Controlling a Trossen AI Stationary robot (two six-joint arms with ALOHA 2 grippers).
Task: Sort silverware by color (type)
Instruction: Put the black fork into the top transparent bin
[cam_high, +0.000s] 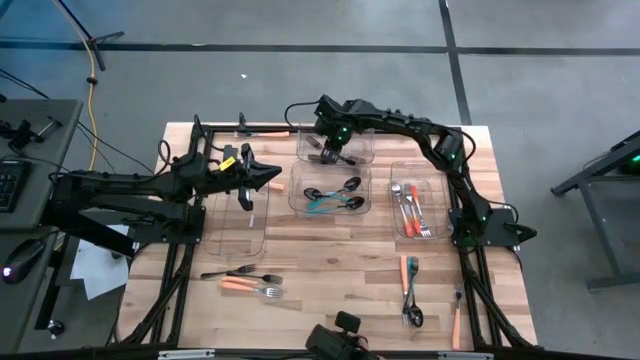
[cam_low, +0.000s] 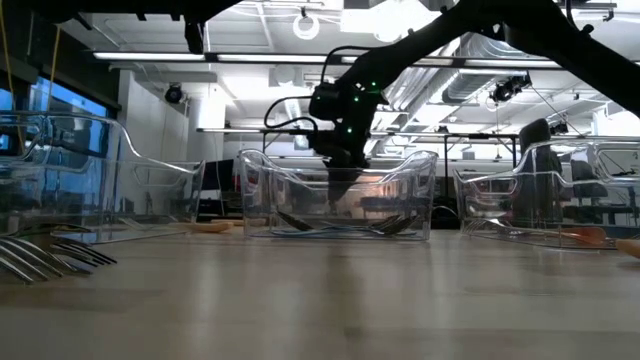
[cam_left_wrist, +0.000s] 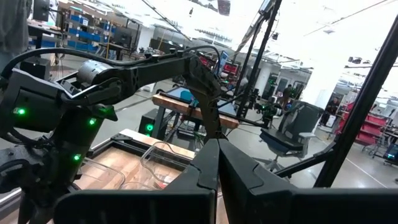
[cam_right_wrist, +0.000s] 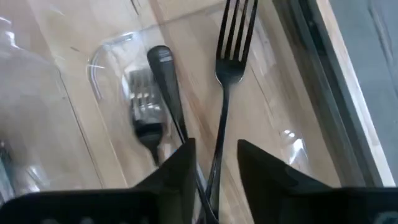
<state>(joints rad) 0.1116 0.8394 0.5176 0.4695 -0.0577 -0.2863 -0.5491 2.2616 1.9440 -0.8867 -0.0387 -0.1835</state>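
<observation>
Two dark jointed arms (cam_high: 400, 125) (green indicator lights glowing), black cabling.

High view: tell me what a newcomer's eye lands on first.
The right gripper hangs over the far clear bin, fingers parted around a black fork lying inside. The middle bin holds spoons, some teal-handled; orange-handled forks lie loose at the near left. The left gripper waits shut by the left bin.

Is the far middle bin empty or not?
Not empty. The right wrist view shows black forks lying in the bin, under the right gripper.
</observation>
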